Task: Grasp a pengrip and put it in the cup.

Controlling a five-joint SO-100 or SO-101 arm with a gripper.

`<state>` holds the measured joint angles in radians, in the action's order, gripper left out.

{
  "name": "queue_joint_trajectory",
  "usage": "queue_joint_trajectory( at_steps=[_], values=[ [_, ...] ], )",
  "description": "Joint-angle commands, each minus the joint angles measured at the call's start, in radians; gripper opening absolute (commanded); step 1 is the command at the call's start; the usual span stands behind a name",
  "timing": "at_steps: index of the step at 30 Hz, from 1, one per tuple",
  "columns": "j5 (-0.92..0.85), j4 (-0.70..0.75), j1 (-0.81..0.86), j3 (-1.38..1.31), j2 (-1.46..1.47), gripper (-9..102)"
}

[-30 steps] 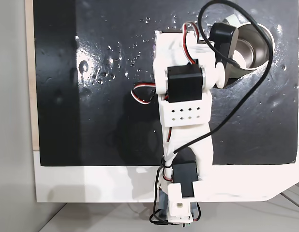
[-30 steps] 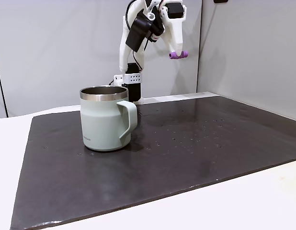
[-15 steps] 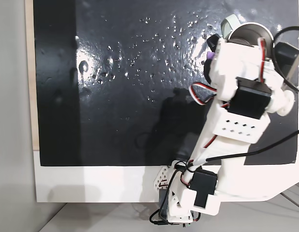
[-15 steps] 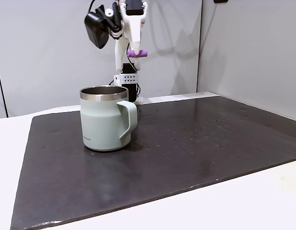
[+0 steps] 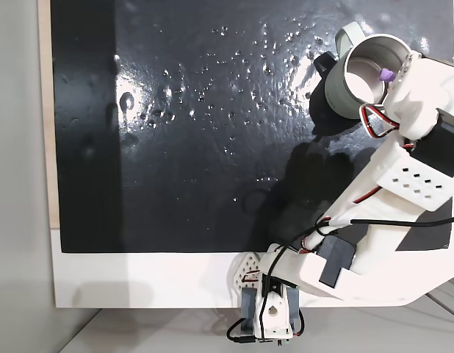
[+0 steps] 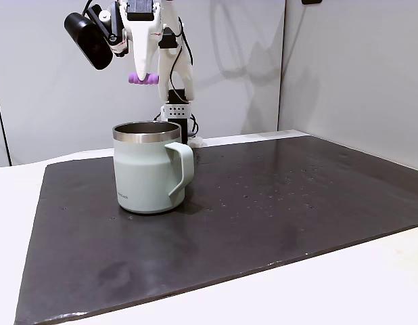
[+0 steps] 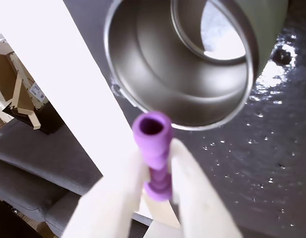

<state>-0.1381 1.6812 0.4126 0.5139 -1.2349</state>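
1. Purple, ribbed, rubbery pengrip (image 7: 154, 151): clamped crosswise between the two pale fingers (image 7: 122, 193) of the gripper (image 6: 143, 73). In the wrist view its open tube end faces the camera, just below the mug's rim. In a fixed view from the side (image 6: 143, 79) it lies level at the fingertips, in the air above the mug and apart from it. In a fixed view from above (image 5: 386, 76) it shows as a small purple spot at the right edge of the mug's opening.

2. Cup (image 6: 148, 177): pale sage-green mug with a shiny steel interior and a loop handle, upright on the mat. From the side the handle points right. From above (image 5: 337, 92) it stands near the mat's top right corner, the handle at its upper left. In the wrist view (image 7: 143, 64) the steel inside is seen from above.

3. Gripper: white, closed on the pengrip, pointing down above the mug's mouth in the side view. A black cylindrical part (image 6: 90, 40) sits to its left in that view.

4. Arm (image 5: 388, 191): white segments with black motors and red, white and black wires; base (image 5: 267, 316) at the bottom edge of the view from above.

5. Mat (image 6: 276, 210): black, glossy, speckled with small bright spots, lying on a white table (image 6: 331, 291).

6. Backdrop: grey wall panels (image 6: 53, 101) behind the arm in the side view.
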Motion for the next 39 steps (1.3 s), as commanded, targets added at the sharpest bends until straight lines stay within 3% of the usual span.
queue_joint_trajectory(
  at_steps=[1, 13, 16, 19, 39],
  values=[
    [-0.012, 0.009, 0.023, -0.109, 0.02, 0],
    [-0.018, 0.008, 0.014, -0.164, 0.066, 2],
    [-0.02, 0.008, 0.014, -0.152, 0.061, 26],
    [-0.02, 0.009, 0.012, -0.14, 0.054, 33],
    [-0.02, 0.009, -0.005, -0.091, 0.023, 32]
  ],
)
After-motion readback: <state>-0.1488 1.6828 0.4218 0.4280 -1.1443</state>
